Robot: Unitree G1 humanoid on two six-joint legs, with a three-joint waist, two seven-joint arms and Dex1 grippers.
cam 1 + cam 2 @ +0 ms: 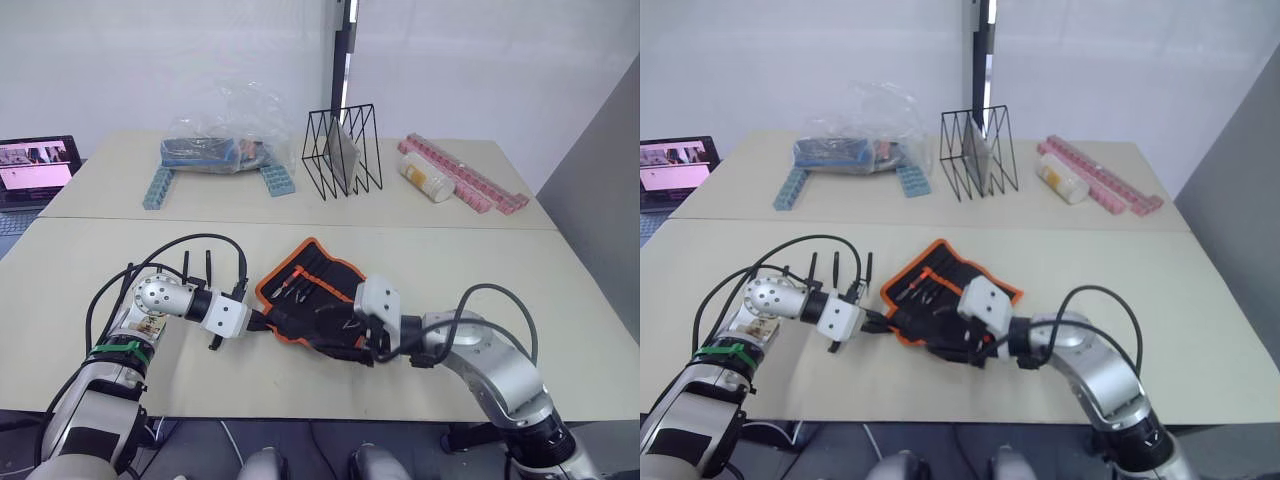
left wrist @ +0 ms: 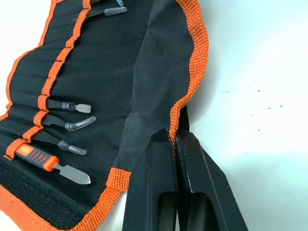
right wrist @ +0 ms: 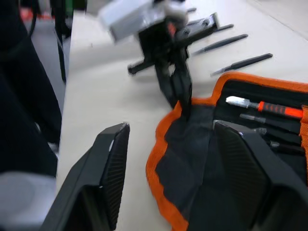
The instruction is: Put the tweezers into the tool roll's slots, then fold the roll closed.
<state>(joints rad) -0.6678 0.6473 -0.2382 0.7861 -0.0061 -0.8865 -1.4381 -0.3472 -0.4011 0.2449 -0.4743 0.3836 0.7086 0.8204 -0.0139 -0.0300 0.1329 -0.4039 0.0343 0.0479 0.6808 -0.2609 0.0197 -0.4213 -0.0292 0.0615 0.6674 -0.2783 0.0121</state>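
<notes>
Both arms reach low over the near table toward the tool roll (image 1: 308,290), which lies open with its orange-edged inner face up. The left arm is bent at the elbow with the forearm pointing across at the roll; the left gripper (image 2: 174,139) has its two black fingers pressed together on the roll's orange hem at the corner nearest it, with a short black strap running beneath them. The right arm comes in from the other side, and the right gripper (image 3: 168,159) stands with its fingers spread wide over the roll's near flap, one finger over bare table beside the roll and the other over the black fabric; nothing is between them.

In the slots (image 2: 45,103) beside the orange stripe sit several slim tools with grey tips, plus an orange-handled blade (image 2: 50,163) at the end of the row. Several black tweezers (image 1: 207,264) lie loose on the table just beyond the left gripper, clear of the roll.
</notes>
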